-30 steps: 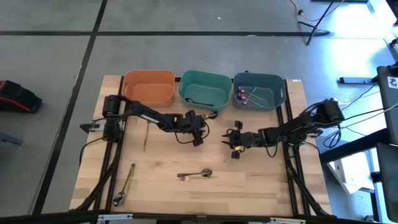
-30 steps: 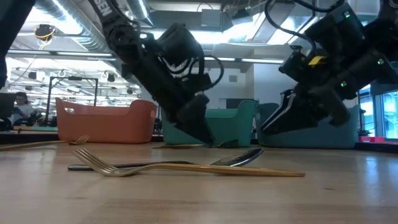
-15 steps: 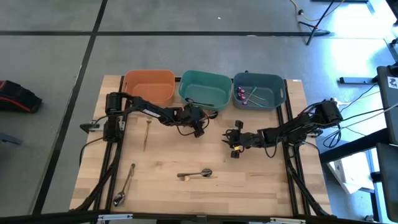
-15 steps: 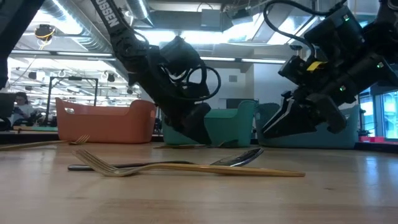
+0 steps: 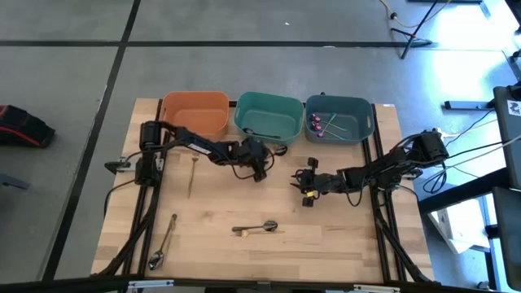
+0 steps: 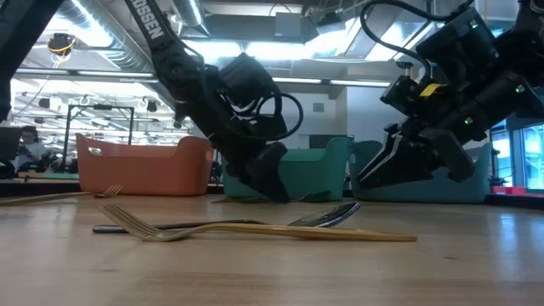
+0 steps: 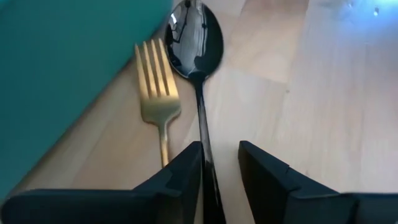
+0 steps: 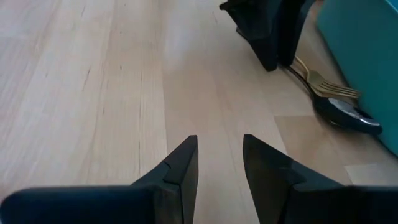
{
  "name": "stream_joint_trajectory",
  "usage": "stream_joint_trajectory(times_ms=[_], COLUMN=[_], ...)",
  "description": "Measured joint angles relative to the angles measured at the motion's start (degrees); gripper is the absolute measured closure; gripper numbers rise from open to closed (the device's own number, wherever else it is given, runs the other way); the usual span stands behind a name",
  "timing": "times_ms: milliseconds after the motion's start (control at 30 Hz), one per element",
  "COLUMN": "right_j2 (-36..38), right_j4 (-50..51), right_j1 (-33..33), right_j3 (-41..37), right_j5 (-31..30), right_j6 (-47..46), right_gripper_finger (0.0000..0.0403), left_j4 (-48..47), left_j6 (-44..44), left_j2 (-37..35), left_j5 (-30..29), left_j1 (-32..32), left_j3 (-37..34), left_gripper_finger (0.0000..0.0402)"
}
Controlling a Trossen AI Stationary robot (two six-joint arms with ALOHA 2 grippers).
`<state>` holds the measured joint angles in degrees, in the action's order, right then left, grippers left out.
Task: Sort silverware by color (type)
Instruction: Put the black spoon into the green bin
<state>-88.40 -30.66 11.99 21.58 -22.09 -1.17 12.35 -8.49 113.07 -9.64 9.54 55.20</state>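
Observation:
A dark spoon (image 7: pixel 194 37) and a gold fork (image 7: pixel 158 81) lie side by side on the wood against the teal bin's (image 5: pixel 269 118) near wall. My left gripper (image 7: pixel 221 149) slants down over their handles. Its fingers are a little apart, with the spoon's handle running between them and the fork's handle passing under one finger. My right gripper (image 5: pixel 308 187) waits open over bare wood at mid table, right of the left gripper. From the right wrist view, the same spoon (image 8: pixel 345 115) and fork (image 8: pixel 323 84) show just beyond the left gripper's fingers. My left gripper stands astride the dark spoon's handle (image 7: pixel 202 134), slanting down from the near left, fingers along the handle. The spoon lies flat on the table. Whether a finger touches the spoon or the fork handle beside it, I cannot tell.
An orange bin (image 5: pixel 195 114) and a blue-grey bin (image 5: pixel 339 118) with purple pieces flank the teal one. A gold fork and dark spoon (image 5: pixel 256 228) lie crossed near the front. Another gold fork (image 5: pixel 193 175) and a gold-handled piece (image 5: pixel 165 238) lie at the left.
My left gripper has moved toward the table's far edge and a little down, up to the teal bin's near wall, and now stands over the spoon and fork handles. The silverware has not moved.

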Motion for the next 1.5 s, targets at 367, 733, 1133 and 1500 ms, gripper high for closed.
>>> stream_joint_trajectory(times_ms=[367,733,1133,1500], right_j2=[0.0,0.0,0.0,0.0], right_j4=[-1.0,-1.02,-2.32,-2.85], right_j1=[0.0,0.0,0.0,0.0], right_j3=[0.0,0.0,0.0,-0.02], right_j5=[0.01,0.04,0.96,1.75], right_j6=[-0.02,-0.02,-0.04,-0.04], right_gripper_finger=[0.0285,0.0285,0.0285,0.0285], left_j4=[-2.45,-2.89,-9.73,-14.73], left_j6=[0.02,0.11,0.49,6.49], left_j2=[0.0,-0.55,-11.63,-25.52], left_j5=[0.17,-0.59,-1.53,-7.02], left_j1=[-0.09,-1.75,-6.66,-8.18], left_j3=[0.07,-0.04,-0.22,-0.13], left_gripper_finger=[0.0352,0.0385,0.0387,0.0387])
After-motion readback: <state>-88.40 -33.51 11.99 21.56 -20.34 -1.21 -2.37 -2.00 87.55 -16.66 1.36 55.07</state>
